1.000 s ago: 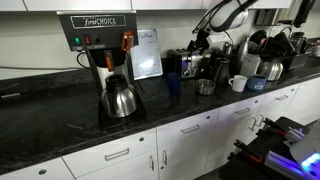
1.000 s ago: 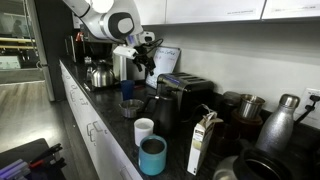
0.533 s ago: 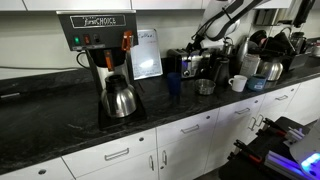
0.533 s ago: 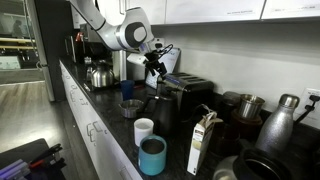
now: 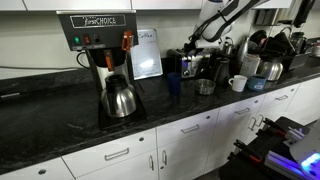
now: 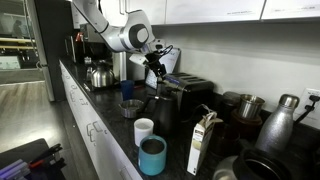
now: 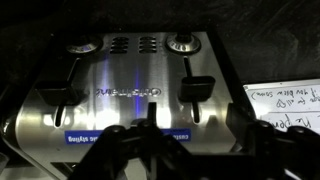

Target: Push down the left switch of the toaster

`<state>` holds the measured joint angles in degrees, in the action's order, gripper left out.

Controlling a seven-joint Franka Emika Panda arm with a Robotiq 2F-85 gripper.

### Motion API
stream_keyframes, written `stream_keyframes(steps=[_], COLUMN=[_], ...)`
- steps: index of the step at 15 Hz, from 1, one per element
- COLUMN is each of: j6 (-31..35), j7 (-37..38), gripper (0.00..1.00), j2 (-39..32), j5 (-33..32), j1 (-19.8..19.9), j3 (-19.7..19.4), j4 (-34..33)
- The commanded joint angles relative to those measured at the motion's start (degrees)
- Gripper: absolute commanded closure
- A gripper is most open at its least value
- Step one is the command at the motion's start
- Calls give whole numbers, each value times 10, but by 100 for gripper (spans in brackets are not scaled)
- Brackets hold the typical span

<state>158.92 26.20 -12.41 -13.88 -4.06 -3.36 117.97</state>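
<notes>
Black countertop (image 5: 50, 122); gripper (image 6: 153, 70) near toaster (image 6: 190, 90) edge

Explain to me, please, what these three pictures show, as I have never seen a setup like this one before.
This is a robot arm working over a dark kitchen counter, steered remotely by a person. Two cameras stand outside it and show the scene from different places; the third sits on the wrist and looks past the end effector, its grasping part. That part hovers close to the silver toaster, whose two levers face the wrist camera. It seems to hold nothing; it is partly open. Also on the counter: a black coffee brewer with a steel carafe, and a white mug.
</notes>
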Motion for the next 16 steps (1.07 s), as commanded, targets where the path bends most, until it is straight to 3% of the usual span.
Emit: stream_keyframes(steps=[1,7,16], j6=[0,-15,-9], j7=[21,8,2], gripper=[59,99,100], j2=[-4,3,-16], j5=[-11,6,18], j1=[-6,-19,-16], j3=[-5,-6,-6], j4=[-17,-15,-25])
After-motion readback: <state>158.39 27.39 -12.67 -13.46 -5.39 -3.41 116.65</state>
